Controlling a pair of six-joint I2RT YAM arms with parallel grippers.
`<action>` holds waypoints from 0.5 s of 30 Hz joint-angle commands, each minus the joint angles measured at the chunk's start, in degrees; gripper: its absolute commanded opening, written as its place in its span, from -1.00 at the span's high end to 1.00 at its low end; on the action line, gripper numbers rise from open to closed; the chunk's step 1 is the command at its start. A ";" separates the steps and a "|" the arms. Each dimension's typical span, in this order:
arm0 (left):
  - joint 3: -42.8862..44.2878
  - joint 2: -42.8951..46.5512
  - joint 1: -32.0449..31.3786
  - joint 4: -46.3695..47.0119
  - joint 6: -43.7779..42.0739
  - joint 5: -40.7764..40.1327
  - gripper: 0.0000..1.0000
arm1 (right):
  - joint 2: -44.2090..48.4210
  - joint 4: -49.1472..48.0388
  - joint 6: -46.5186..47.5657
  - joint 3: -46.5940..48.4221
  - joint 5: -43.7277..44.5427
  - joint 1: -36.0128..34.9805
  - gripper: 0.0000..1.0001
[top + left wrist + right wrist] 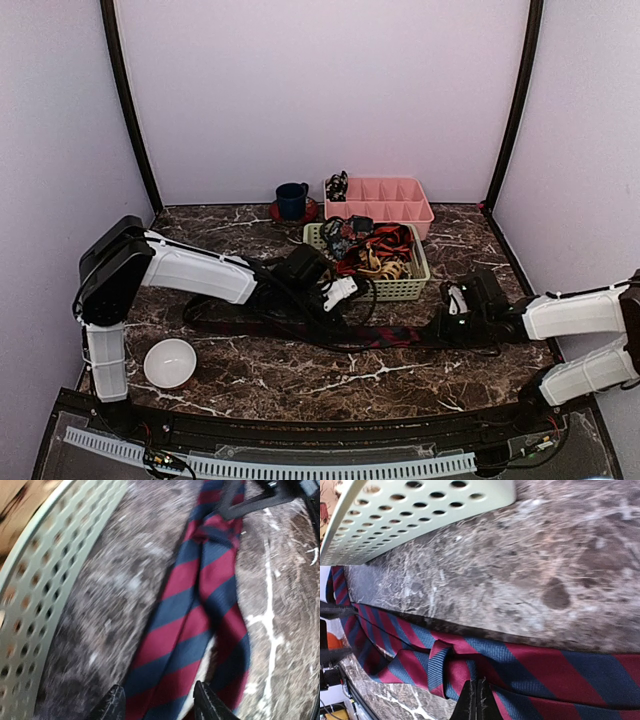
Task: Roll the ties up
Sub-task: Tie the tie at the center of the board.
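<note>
Treat striped tie (390, 336), stretched across the counter's middle before the basket (396, 290), as limp and slippery; pinch flat across its width, left gripper (159, 702) spread astride it, right gripper (475, 690) clamped on its fold.

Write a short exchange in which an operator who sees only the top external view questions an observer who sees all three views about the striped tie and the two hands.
Operator: From above, the left hand covers part of the striped tie. Is that hand open?
Observer: Yes. In the left wrist view its fingers stand apart, and the tie runs between them.
Operator: And the right hand?
Observer: In the right wrist view its fingers are shut together, with the tips at a fold in the tie. I cannot tell whether any cloth is pinched.
</note>
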State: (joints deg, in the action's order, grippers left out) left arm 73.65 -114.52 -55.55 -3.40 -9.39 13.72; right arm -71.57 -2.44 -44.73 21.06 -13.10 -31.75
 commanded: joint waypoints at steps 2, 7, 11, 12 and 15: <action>-4.99 5.04 4.51 0.39 2.87 0.00 0.02 | 4.22 3.99 0.61 -1.49 3.87 1.85 1.00; -9.57 7.61 4.67 0.31 -1.08 2.77 0.07 | 5.58 3.78 -0.09 -2.66 3.12 2.92 1.00; -14.74 11.08 4.70 2.44 -4.41 1.03 0.09 | 6.36 3.50 -0.44 -3.30 2.70 3.53 1.00; -15.86 12.14 4.69 3.00 -5.29 0.78 0.08 | 6.36 3.49 -0.45 -3.16 2.54 3.61 1.00; -18.62 15.24 4.72 4.85 -7.60 -0.31 0.05 | 5.74 3.50 -0.19 -2.57 2.03 3.71 1.00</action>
State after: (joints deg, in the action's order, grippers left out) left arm 57.98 -104.97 -50.74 -1.58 -12.53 14.31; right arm -65.93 1.30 -44.86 18.41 -10.70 -28.53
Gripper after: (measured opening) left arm 0.468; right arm 0.006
